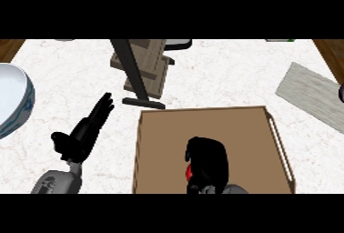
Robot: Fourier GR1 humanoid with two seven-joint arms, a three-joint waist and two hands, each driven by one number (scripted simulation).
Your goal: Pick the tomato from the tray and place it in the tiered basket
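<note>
A brown tray (255, 123) lies on the marble counter at the lower middle. Over its near part my right hand (209, 161) is curled round the red tomato (189, 172), of which only a small red patch shows at the hand's left side. The tiered basket (144, 63), a wooden stand with a dark post and foot, stands just beyond the tray's far left corner. My left hand (87, 129) rests open on the counter left of the tray, fingers straight and pointing away.
A white bowl with a blue pattern (15, 100) sits at the left edge. A grey board (312, 95) lies at the right, beyond the tray. Wooden counter edges show at both upper corners.
</note>
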